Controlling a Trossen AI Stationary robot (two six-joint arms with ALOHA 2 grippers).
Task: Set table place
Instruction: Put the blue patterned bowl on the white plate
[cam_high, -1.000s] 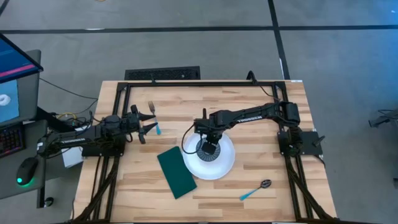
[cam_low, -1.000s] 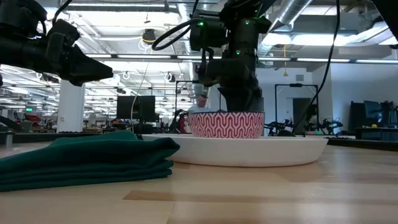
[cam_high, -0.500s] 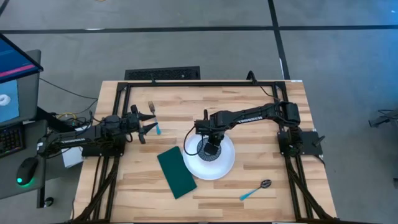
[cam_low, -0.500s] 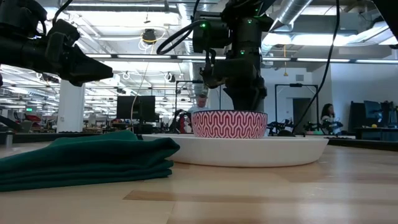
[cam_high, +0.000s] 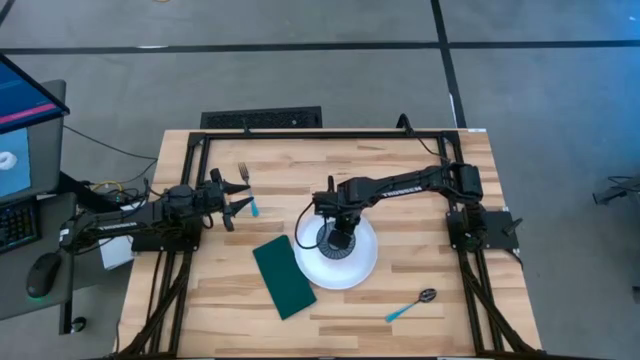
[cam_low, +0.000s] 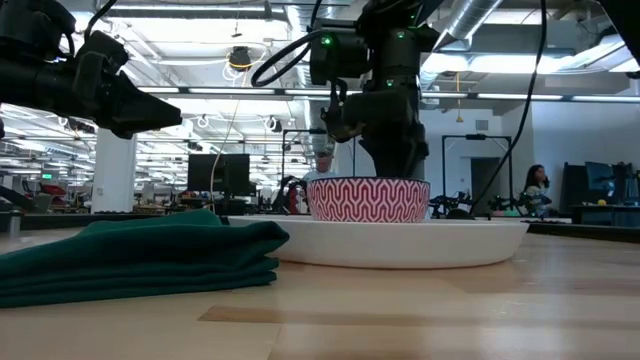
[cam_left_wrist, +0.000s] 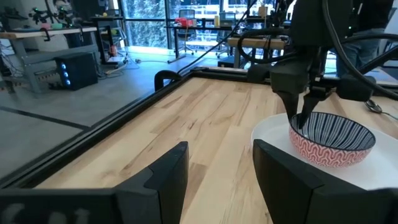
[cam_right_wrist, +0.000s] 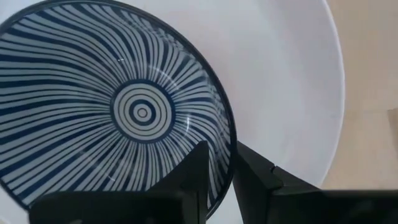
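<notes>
- High view: the right gripper hangs over the bowl, which sits on the white plate near the middle of the wooden table; the dark right arm reaches in from the table's right side
- Right wrist view: the right fingers stand parted astride the bowl's rim, one inside and one outside; the bowl's inside shows blue and white stripes running out from a ringed centre; white plate surface lies just beyond the rim
- Low view: the bowl rests upright on the plate, its outer wall red with a white wavy pattern; the right gripper comes down onto it from above
- Dark green napkin lies flat on the table, just left of the plate, its corner touching or almost touching the plate's edge; in the low view it shows folded
- Left gripper hovers over the left part of the table, fingers spread with nothing between them; the left wrist view shows both fingers apart over bare wood
- Fork with a blue handle lies just beside the left gripper's tips
- Spoon with a blue handle lies near the table's right front, well apart from the plate
- A person stands far off in the room behind the table
</notes>
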